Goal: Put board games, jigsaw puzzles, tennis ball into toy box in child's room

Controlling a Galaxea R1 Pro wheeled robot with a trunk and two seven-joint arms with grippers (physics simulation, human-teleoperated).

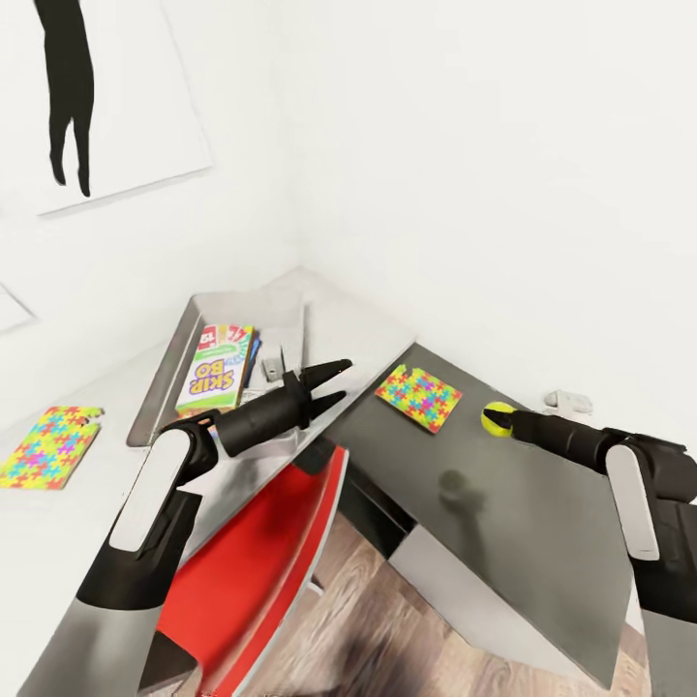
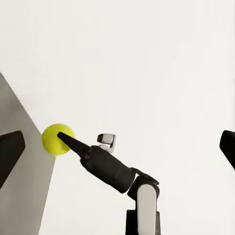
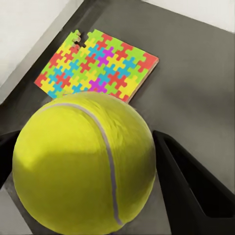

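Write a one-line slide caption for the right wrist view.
Right gripper closed on the tennis ball above the dark grey desk top, a jigsaw puzzle lying beyond.

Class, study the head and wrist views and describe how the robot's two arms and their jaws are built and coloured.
Both arms have light grey, rounded upper shells joined by black elbow joints to black, tapering cylindrical forearms. The left gripper ends in two slim, pointed matte-black jaws. The right gripper is likewise black with pointed jaws. No cables, logos or markings are visible on either arm.
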